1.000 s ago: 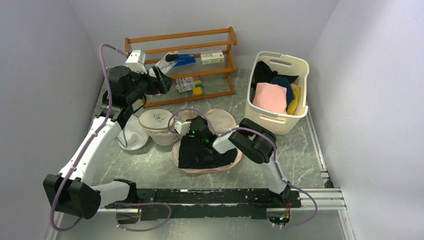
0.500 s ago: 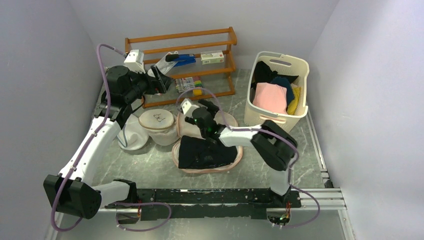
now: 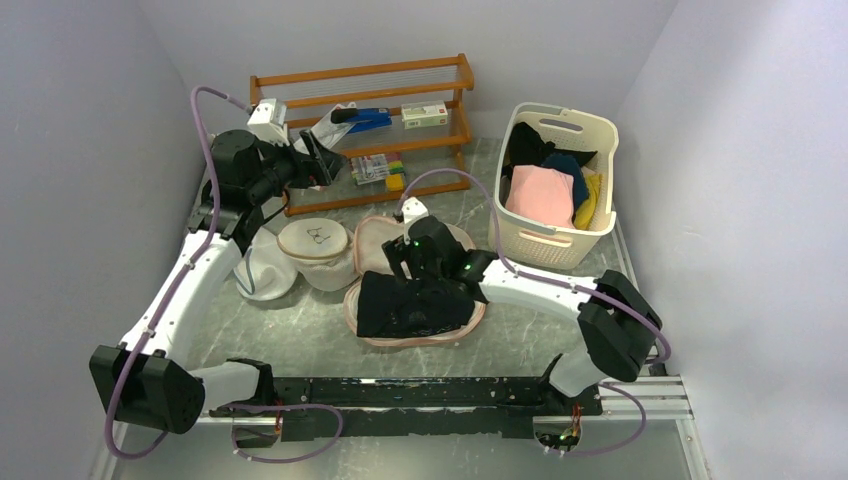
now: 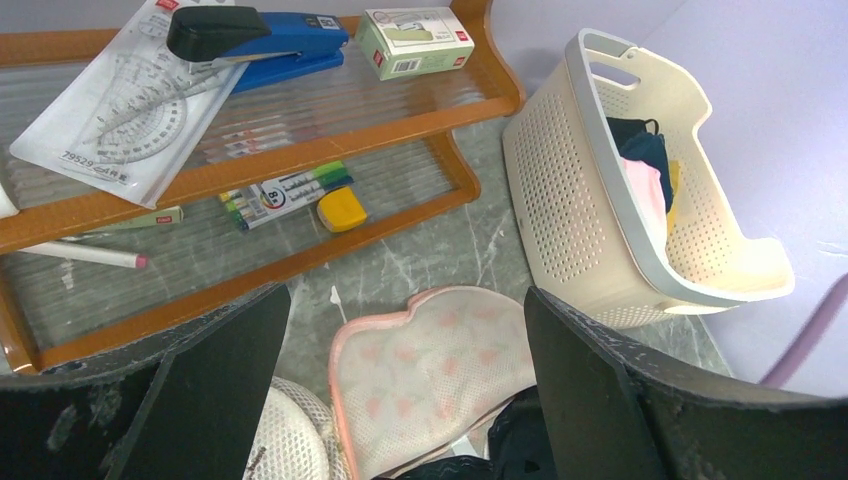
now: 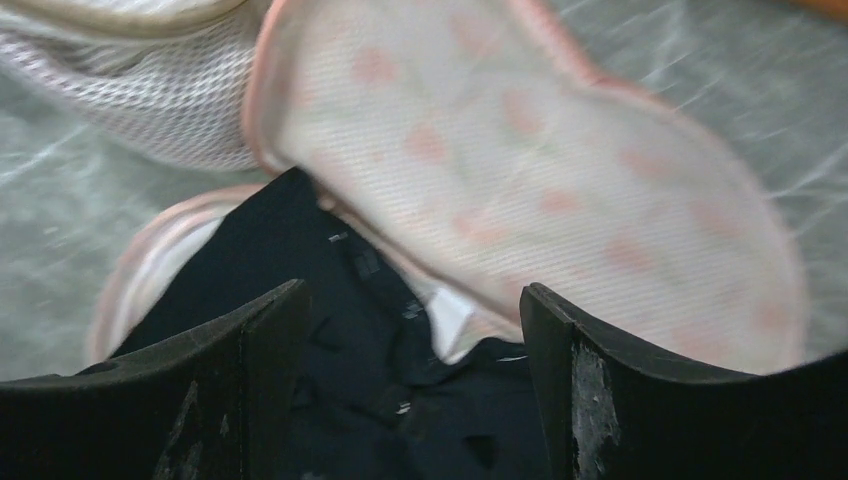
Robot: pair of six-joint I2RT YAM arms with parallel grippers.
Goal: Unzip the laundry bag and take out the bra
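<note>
The laundry bag lies unzipped at the table's middle, its peach printed flap folded back toward the shelf. The black bra fills the lower half. My right gripper hovers over the bra's back edge, open, nothing between its fingers. The right wrist view shows the bra under the right gripper and the flap beyond. My left gripper is raised in front of the shelf, open and empty. Far below the left gripper show the flap and a bit of bra.
A wooden shelf with a stapler and stationery stands at the back. A cream laundry basket full of clothes is at the back right. Two round white mesh bags sit left of the laundry bag.
My right gripper has opened and let go of the bag's flap, which now lies folded back. Its arm has swung out to the right. The left arm has barely moved.
</note>
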